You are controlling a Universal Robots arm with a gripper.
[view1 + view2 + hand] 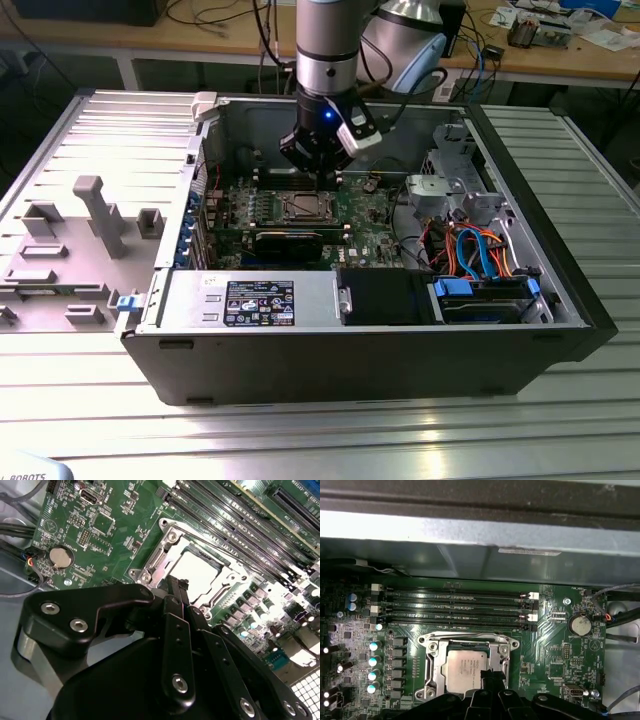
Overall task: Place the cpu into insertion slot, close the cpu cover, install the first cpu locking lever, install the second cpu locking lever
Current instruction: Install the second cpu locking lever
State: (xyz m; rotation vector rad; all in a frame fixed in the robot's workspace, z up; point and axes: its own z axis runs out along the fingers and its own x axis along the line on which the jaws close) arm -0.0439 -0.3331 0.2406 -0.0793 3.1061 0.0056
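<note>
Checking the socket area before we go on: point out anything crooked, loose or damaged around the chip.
Nothing stands out. The chip lies flat and square in its socket, inside the silver cover frame. The gripper sits at the frame's edge. The memory slots look straight and undamaged.

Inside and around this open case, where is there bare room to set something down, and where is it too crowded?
Bare room: the ribbed metal table in front of the computer case, and at the exterior view's right of it. Crowded: the motherboard around the insertion slot, where the gripper hangs, and the cable bundle by the drive bay.
</note>
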